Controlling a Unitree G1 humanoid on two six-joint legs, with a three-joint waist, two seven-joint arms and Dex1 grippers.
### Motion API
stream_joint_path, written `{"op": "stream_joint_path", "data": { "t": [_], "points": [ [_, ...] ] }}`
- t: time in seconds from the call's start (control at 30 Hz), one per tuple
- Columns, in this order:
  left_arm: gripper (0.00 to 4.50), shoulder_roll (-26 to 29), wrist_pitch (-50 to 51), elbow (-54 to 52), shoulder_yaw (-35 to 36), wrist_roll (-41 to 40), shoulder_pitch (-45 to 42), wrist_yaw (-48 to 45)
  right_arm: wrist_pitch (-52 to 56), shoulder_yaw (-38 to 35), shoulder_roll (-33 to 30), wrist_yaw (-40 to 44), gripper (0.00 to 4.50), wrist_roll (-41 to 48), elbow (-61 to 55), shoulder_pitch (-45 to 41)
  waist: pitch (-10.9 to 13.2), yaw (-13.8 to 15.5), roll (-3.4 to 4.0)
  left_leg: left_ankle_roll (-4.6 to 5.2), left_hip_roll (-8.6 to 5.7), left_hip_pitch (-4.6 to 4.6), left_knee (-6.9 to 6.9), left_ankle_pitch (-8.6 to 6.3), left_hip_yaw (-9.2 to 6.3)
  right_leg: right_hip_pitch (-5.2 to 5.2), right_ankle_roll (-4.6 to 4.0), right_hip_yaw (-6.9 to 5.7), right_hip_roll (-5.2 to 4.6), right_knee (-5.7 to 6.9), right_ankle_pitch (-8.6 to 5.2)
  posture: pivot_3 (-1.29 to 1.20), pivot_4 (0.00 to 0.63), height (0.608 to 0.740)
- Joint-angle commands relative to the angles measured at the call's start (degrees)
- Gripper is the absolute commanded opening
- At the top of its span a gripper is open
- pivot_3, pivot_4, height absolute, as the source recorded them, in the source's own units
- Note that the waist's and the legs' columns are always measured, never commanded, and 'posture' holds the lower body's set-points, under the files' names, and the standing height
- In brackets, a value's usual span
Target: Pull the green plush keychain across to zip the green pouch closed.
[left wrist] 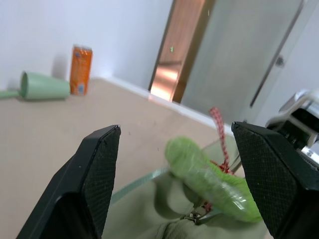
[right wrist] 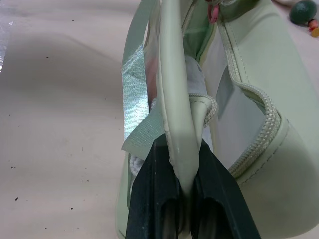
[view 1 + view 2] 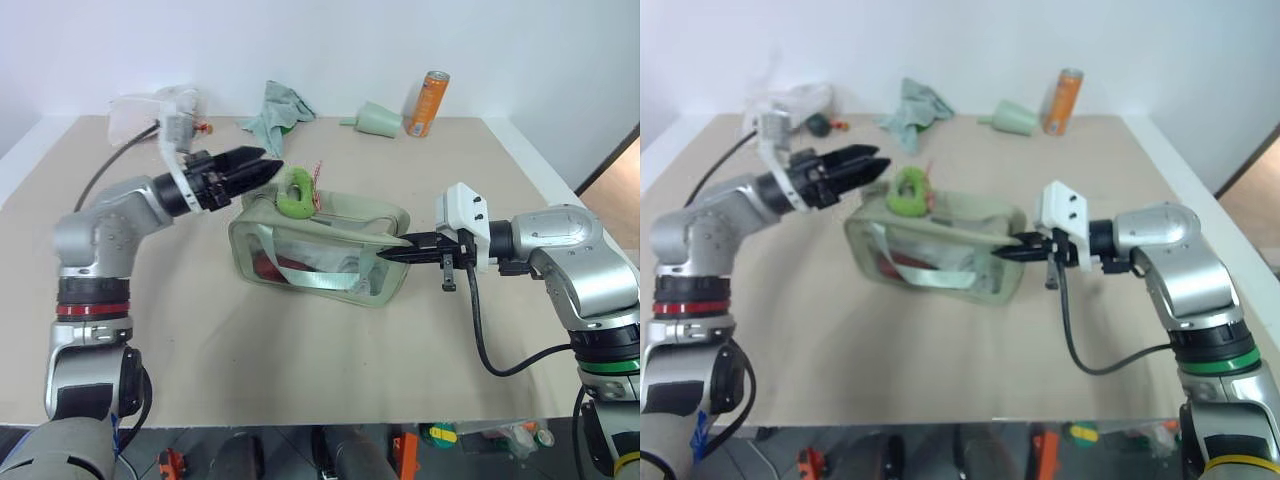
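Observation:
The green pouch (image 3: 352, 214) lies mid-table with its clear window facing me and its strap across the front. The green plush keychain (image 3: 295, 195), a lime fuzzy lump with red string, sits on top at the pouch's left end. My left gripper (image 3: 267, 166) hovers just left of it, open; in the left wrist view the keychain (image 1: 209, 179) lies ahead of and between the spread fingers (image 1: 99, 164), untouched. My right gripper (image 3: 386, 256) is shut on the pouch's right-end edge; the right wrist view shows that fabric edge (image 2: 175, 99) pinched and the zipper (image 2: 259, 104) gaping beside it.
Along the table's far side stand an orange can (image 3: 427, 103), a pale green cone cup (image 3: 378, 119) on its side, a teal cloth (image 3: 277, 110), a clear plastic bag (image 3: 150, 108) and a dark green ball (image 3: 818, 123). A black cable trails from each arm.

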Motion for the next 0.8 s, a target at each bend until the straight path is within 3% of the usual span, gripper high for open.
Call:
{"op": "stream_joint_path", "data": {
  "t": [0.03,0.3,0.73,0.8],
  "points": [
    [3.68,4.0,1.2,-3.7,3.3,-3.1,3.4,-3.1,-1.0,-0.5,0.2,0.1,0.00,0.2,-0.8,-1.6,0.0,0.0,0.00,0.00,0.00,0.00,0.00,0.00,0.00,0.00,0.00,0.00,0.00,0.00,0.00,0.00,0.150,0.740],
    [3.68,12.5,-3.6,-9.1,-0.2,0.4,16.4,-14.0,-1.5,-0.2,0.5,0.5,0.00,-0.3,-0.1,-2.0,0.0,0.1,0.00,0.00,0.00,0.00,0.03,0.01,0.00,-0.01,-0.02,-0.04,-0.05,0.00,-0.01,0.00,0.150,0.740],
    [3.68,8.3,-6.9,-1.9,-4.7,5.1,13.5,-12.5,-0.8,-1.4,-0.2,0.1,0.00,0.2,-1.8,-1.2,0.0,0.1,0.00,0.02,0.01,-0.04,0.03,0.00,0.01,-0.04,-0.02,-0.04,0.00,0.00,0.00,0.00,0.150,0.740],
    [2.88,7.2,-5.8,-1.1,-4.3,4.1,12.7,-12.2,-0.6,-1.6,-0.4,0.0,0.00,0.2,-2.0,-1.0,0.0,0.1,0.00,0.02,0.01,-0.05,0.04,0.00,0.01,-0.04,-0.02,-0.04,-0.01,0.00,0.00,0.00,0.150,0.740]
  ]
}}
